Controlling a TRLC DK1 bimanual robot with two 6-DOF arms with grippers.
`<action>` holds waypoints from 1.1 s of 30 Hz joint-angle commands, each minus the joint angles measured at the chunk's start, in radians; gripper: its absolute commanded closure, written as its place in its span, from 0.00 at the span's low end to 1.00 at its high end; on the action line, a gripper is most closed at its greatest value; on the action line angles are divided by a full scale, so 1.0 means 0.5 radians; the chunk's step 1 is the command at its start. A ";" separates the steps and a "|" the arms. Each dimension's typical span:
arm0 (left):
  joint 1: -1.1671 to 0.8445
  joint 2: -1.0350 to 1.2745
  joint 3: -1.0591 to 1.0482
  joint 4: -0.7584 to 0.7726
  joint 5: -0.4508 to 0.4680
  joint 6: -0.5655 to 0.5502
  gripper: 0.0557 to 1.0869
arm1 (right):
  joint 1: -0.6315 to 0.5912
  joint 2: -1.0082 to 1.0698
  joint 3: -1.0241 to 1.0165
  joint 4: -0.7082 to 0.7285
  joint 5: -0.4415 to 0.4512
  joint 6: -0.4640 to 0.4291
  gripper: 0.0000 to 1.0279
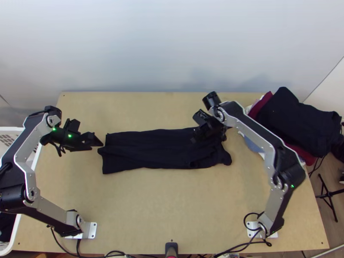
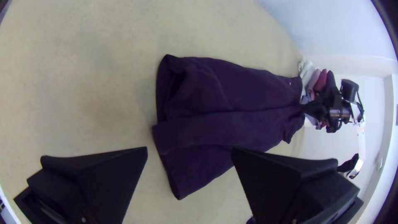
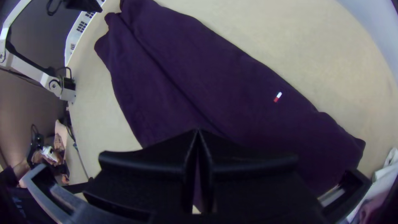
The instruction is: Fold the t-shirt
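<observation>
From the top view, can see the dark t-shirt [image 1: 148, 150] laid left to right as a long folded strip across the middle of the bench [image 1: 172, 202]. Got the left hand [image 1: 97, 145] just off its left end and the right hand [image 1: 198, 137] at its right part. Also spotting a clothes pile [image 1: 292, 122] far right and a white basket [image 1: 6, 138] at left.

In the left wrist view, see the left hand [image 2: 189, 151] spread wide, holding nothing, near loose layers and a lengthwise fold.

In the right wrist view, see the right hand [image 3: 197, 130] closed at the tips over the cloth; can't tell about any fabric pinched inside.
</observation>
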 commanded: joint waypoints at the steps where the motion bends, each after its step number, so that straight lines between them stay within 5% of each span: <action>1: -0.006 0.032 -0.060 0.017 0.092 -0.041 0.04 | -0.029 0.203 -0.014 0.138 -0.005 -0.048 0.97; 33: 0.003 -0.005 -0.247 0.302 0.058 -0.099 0.04 | -0.066 0.240 -0.085 0.138 -0.005 -0.149 0.97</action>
